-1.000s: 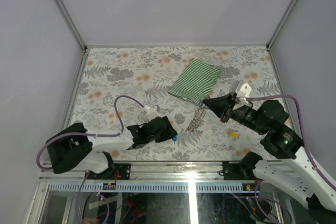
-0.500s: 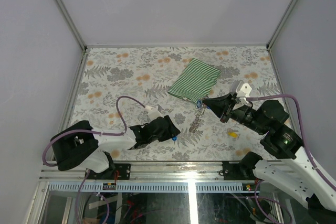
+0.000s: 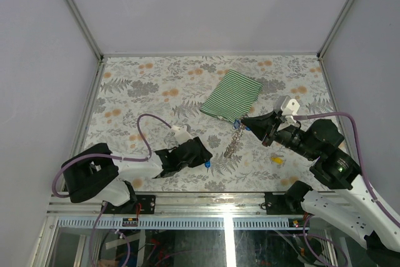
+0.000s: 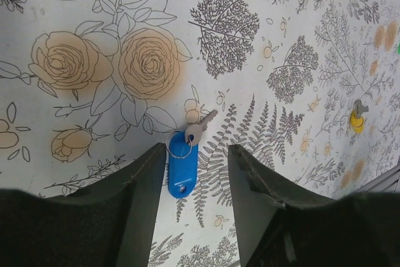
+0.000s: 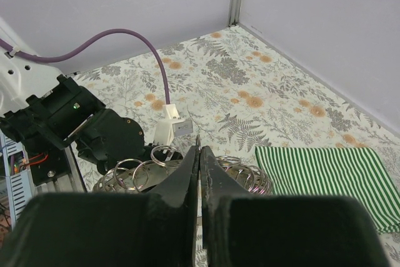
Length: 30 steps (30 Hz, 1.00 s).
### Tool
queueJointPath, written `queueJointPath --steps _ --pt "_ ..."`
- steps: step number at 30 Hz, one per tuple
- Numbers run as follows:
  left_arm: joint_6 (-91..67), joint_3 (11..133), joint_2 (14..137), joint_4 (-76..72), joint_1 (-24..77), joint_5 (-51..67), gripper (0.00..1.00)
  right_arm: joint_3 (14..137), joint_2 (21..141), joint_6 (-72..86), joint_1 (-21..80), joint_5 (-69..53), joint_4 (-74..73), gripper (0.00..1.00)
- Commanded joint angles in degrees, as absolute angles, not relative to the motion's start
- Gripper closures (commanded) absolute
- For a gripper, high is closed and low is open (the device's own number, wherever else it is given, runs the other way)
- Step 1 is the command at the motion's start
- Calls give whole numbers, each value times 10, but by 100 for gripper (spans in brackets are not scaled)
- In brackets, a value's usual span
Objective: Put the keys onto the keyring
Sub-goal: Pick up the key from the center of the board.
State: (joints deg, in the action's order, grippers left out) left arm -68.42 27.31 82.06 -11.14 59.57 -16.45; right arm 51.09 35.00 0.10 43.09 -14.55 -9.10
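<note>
A blue key tag (image 4: pixel 182 170) with a small ring and a metal key lies on the floral table between the open fingers (image 4: pixel 140 182) of my left gripper (image 4: pixel 197 151), close to the left one. In the top view the tag (image 3: pixel 207 164) sits at the left gripper's (image 3: pixel 205 156) tip. My right gripper (image 5: pixel 199 152) is shut on the keyring (image 5: pixel 140 170), a coil of silvery rings; in the top view it (image 3: pixel 234 142) hangs from the right gripper (image 3: pixel 245 124) down to the table. A yellow key (image 3: pixel 277 161) lies near the right arm. No red key shows.
A green-and-white striped cloth (image 3: pixel 232 94) lies just behind the keyring, also in the right wrist view (image 5: pixel 325 176). The left arm's purple cable (image 3: pixel 147 126) loops over the table. Grey walls with metal rails enclose the table.
The left arm has shifted slightly, its gripper staying over the blue key tag. The right gripper and the keyring have barely moved.
</note>
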Motion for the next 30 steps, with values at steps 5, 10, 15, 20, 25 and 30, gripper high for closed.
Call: queueJointPath --steps 5,10,15,20,25,30 --pt "-661 284 842 -131 586 -188 55 528 346 12 434 -155 -35 100" --pt "-651 290 852 -138 578 -182 55 528 346 12 434 -156 -35 100" --pt "-635 300 863 -140 564 -172 59 530 348 13 434 -156 -36 100" --pt "-614 316 875 -140 556 -162 64 529 348 13 434 -156 -37 100" --pt "-602 330 891 -139 555 -148 68 529 348 13 434 -156 -36 100" --pt "-591 338 902 -141 555 -140 71 528 345 13 434 -155 -38 100"
